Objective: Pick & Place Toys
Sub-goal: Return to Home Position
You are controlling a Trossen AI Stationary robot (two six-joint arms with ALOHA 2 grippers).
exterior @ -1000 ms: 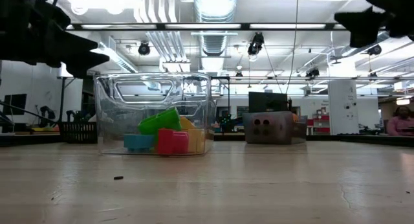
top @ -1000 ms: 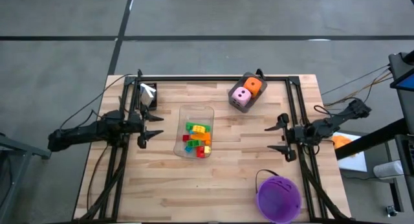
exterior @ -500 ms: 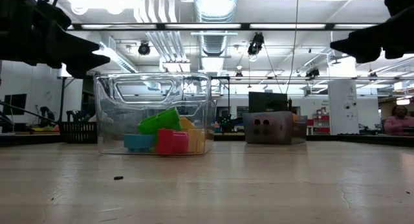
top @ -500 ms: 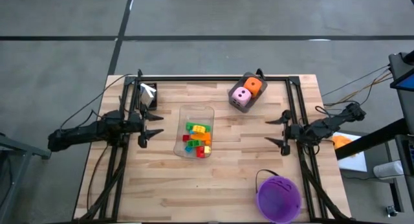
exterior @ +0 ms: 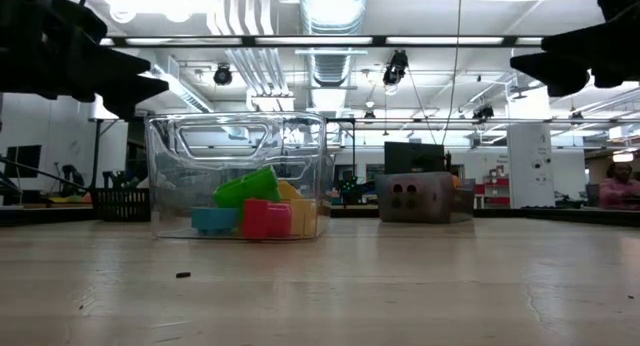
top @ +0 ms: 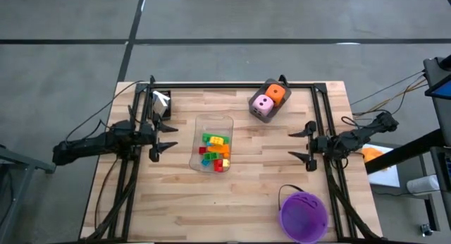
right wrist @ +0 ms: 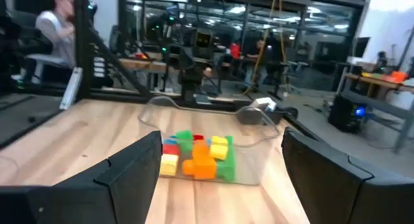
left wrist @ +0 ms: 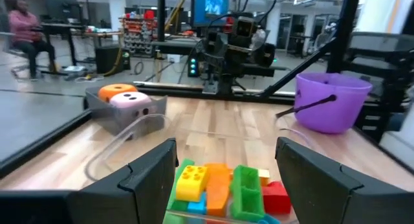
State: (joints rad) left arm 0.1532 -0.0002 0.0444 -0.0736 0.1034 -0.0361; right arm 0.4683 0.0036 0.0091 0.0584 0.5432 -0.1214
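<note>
Left gripper [top: 166,140]: held over the table's left side, with its fingers [left wrist: 147,175] spread apart and nothing gripped between them; it is pointed at the clear tray.
Right gripper [top: 297,146]: held over the right side, with its fingers [right wrist: 132,169] likewise parted and empty (it is aimed at the same tray from the opposite side).
Clear tray [top: 213,119]: set near the table's middle, between the two grippers and apart from both.
Building bricks [top: 215,151]: piled inside the clear tray; green, yellow, orange, red and teal pieces are seen.
Grey bin [exterior: 415,199]: placed by the edge at the top of the high view, beyond the tray and toward the right arm's side.
Pink dice [top: 261,103]: lodged in the grey bin, with a dotted face turned up.
Orange dice [top: 276,93]: lodged in the same bin, just beside the pink dice.
Purple bucket [top: 304,213]: stood upright near the right corner at the bottom of the high view, well apart from the tray.
White item [top: 161,99]: seen close to the left arm's frame; what it is cannot be told.
Table [top: 246,194]: made of light wooden boards and bordered by dark rails.
</note>
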